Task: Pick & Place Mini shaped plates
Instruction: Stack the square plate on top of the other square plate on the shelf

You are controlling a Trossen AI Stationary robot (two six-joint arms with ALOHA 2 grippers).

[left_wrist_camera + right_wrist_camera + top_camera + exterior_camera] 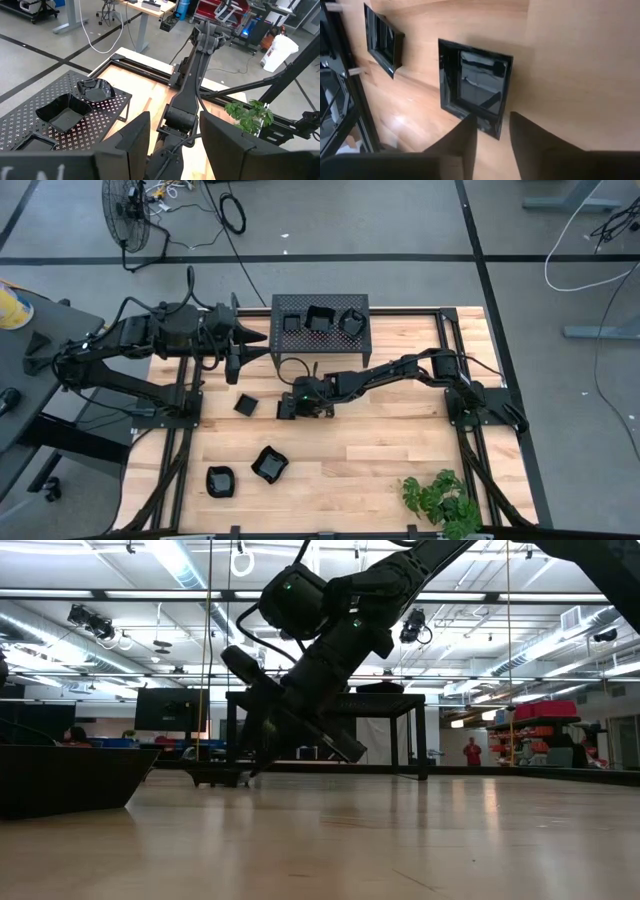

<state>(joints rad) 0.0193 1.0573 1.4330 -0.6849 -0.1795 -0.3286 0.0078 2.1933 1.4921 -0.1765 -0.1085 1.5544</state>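
Three mini shaped plates (320, 320) sit on the perforated stand (285, 345), and we count more on the wooden table (380, 450): a square plate (291, 409) at the right gripper (296, 411), another square one (245, 404) beside it, two (269, 464) nearer the front. The right wrist view shows us the square plate (474, 86) lying flat beyond the parted fingers (462, 137), unheld. The left gripper (175, 145) waits with jaws apart by the stand. A potted plant (440, 498) stands at the table's corner; the low view shows a lit workshop
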